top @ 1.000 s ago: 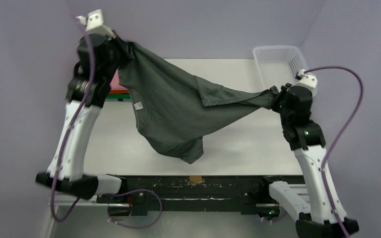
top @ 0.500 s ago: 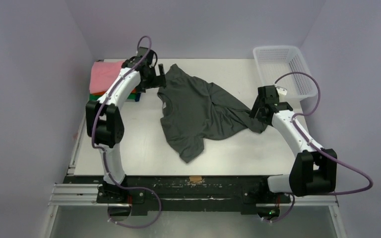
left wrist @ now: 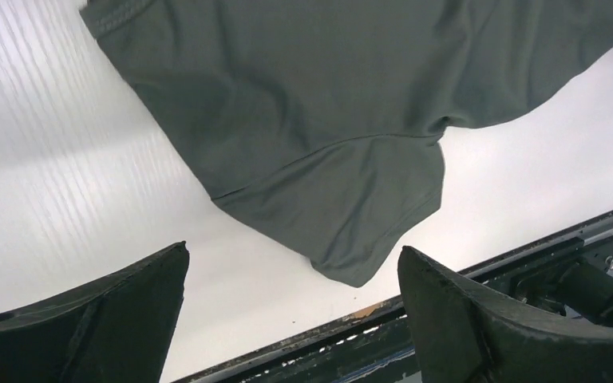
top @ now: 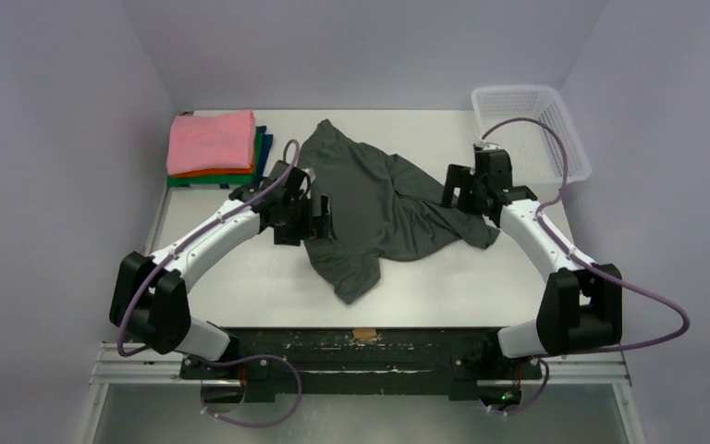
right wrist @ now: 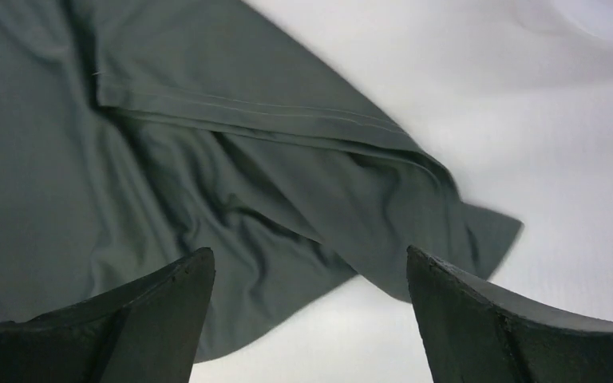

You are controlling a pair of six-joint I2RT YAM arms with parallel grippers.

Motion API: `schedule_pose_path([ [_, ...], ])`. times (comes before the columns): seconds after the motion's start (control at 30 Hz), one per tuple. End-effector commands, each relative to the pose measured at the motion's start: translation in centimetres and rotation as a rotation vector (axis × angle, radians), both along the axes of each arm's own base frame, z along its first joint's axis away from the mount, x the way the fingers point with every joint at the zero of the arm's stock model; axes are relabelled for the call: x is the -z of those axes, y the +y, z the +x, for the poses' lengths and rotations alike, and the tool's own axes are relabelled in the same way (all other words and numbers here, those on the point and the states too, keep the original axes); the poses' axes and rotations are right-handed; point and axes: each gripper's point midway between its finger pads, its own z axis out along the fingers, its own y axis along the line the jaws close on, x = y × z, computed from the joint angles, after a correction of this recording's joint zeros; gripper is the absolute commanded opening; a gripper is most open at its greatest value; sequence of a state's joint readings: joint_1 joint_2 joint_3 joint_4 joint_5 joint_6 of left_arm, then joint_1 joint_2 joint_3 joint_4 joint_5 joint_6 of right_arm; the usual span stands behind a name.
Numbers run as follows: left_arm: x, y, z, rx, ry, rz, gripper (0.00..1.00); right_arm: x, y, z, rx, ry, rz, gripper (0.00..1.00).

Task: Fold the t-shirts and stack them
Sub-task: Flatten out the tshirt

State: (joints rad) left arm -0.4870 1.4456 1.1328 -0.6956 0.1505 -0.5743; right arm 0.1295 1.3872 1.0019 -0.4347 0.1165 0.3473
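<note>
A dark charcoal-grey t-shirt (top: 379,208) lies rumpled and unfolded in the middle of the white table (top: 240,268). One sleeve points toward the near edge. My left gripper (top: 320,219) hangs open over the shirt's left side; in the left wrist view the left gripper (left wrist: 294,249) holds nothing, and the shirt's sleeve (left wrist: 343,215) lies beyond its fingers. My right gripper (top: 453,190) is open at the shirt's right edge. In the right wrist view the right gripper (right wrist: 310,250) is empty above wrinkled cloth (right wrist: 207,159). A stack of folded t-shirts (top: 211,141), pink on top, sits at the back left.
A white mesh basket (top: 529,125) stands at the back right corner, behind the right arm. The black rail (top: 361,347) of the arm bases runs along the near table edge. Purple walls close in the table on three sides.
Both grippers opened and let go of the grey shirt, which dropped from hanging stretched between them onto the table. Both arms came down low; the left moved nearer along the shirt's left side.
</note>
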Motion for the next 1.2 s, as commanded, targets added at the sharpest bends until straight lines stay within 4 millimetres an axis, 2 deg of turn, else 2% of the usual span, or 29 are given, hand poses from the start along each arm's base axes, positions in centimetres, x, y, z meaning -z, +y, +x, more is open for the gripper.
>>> schedule_pose_path([
  [0.0,-0.6,-2.2,1.4,-0.040,-0.009,-0.137,1.00,-2.3,7.2,4.5,-0.360,-0.151,-0.013,0.86],
  [0.07,-0.9,-3.4,2.8,-0.041,-0.028,-0.182,1.00,-1.0,9.1,5.7,-0.429,-0.115,-0.083,0.80],
  [0.2,-1.2,-5.5,5.8,-0.028,-0.042,-0.226,1.00,2.8,9.9,8.7,-0.469,0.001,-0.169,0.71],
  [0.23,-1.2,-5.9,6.4,-0.024,-0.043,-0.227,1.00,3.2,10.2,9.5,-0.487,0.006,-0.184,0.70],
  [0.33,-0.1,-6.9,7.9,-0.015,-0.020,-0.224,1.00,4.4,11.0,11.4,-0.569,0.004,-0.278,0.68],
  [0.4,1.2,-7.2,8.1,-0.011,0.016,-0.211,1.00,4.6,11.6,12.6,-0.597,-0.011,-0.299,0.66],
  [0.5,3.6,-6.8,7.9,-0.021,0.068,-0.170,1.00,5.6,11.7,13.4,-0.620,-0.003,-0.329,0.65],
  [0.73,7.8,-4.5,5.7,-0.045,0.176,-0.057,1.00,8.0,13.5,13.0,-0.744,0.022,-0.359,0.63],
  [0.87,8.5,-2.4,4.7,-0.050,0.197,0.031,1.00,8.6,14.3,13.8,-0.750,0.009,-0.342,0.61],
  [0.97,8.6,-1.7,3.7,-0.037,0.219,0.058,1.00,8.2,14.5,15.0,-0.717,-0.030,-0.347,0.57],
  [1.07,9.2,-0.7,2.5,-0.046,0.244,0.094,1.00,7.8,14.3,16.6,-0.632,-0.059,-0.345,0.49],
  [1.17,9.6,0.8,1.8,-0.070,0.257,0.159,1.00,7.3,13.6,17.7,-0.552,-0.079,-0.366,0.36],
])
